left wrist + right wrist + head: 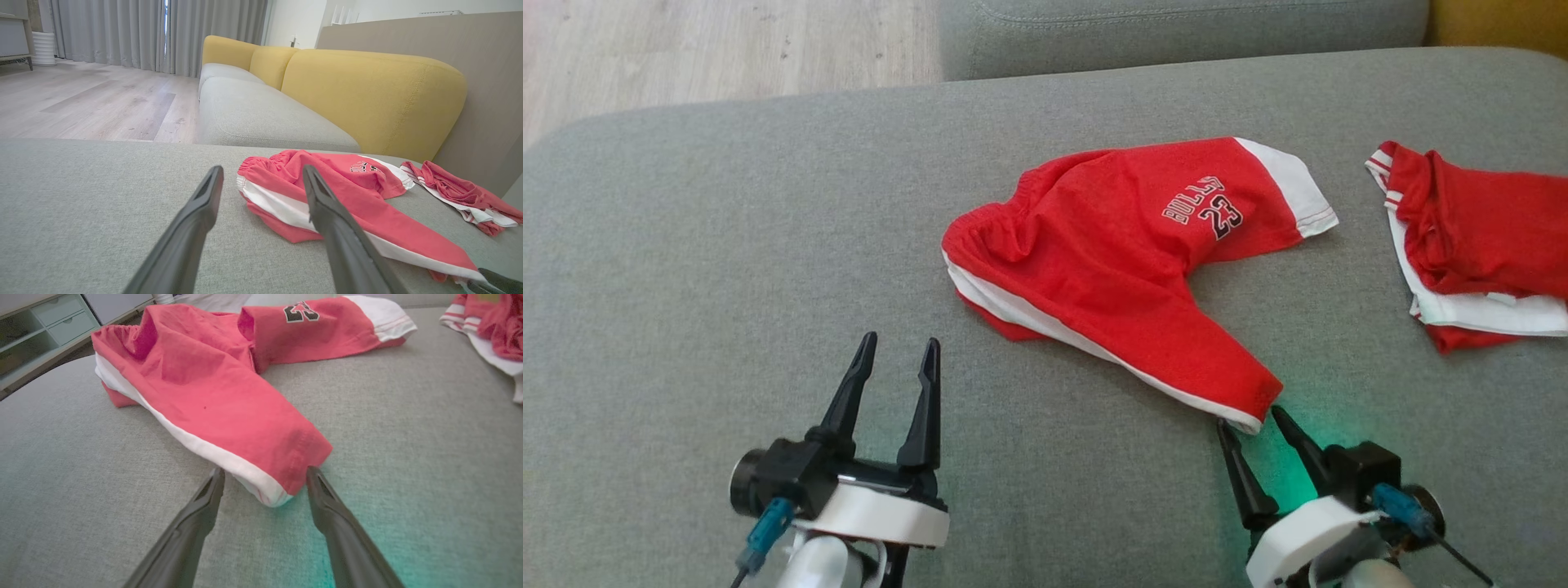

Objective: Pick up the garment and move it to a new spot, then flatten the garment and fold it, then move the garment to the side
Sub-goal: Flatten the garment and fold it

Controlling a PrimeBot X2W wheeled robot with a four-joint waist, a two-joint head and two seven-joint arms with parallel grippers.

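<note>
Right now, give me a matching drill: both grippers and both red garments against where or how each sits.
1 red shorts
2 second red garment
3 left gripper
4 right gripper

A open, tips at a leg hem
B open over bare grey cushion
C bunched, far right of head view
D mid-cushion, "23" print up

Pairs: 1-D, 2-C, 3-B, 4-A

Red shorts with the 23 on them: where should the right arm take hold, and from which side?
Probably the near leg's hem of the shorts, approached low from the robot's side. That white-trimmed end points straight at the right gripper and lies between its open fingers, a narrow edge they can span; the waistband is bunched and farther off.
</note>
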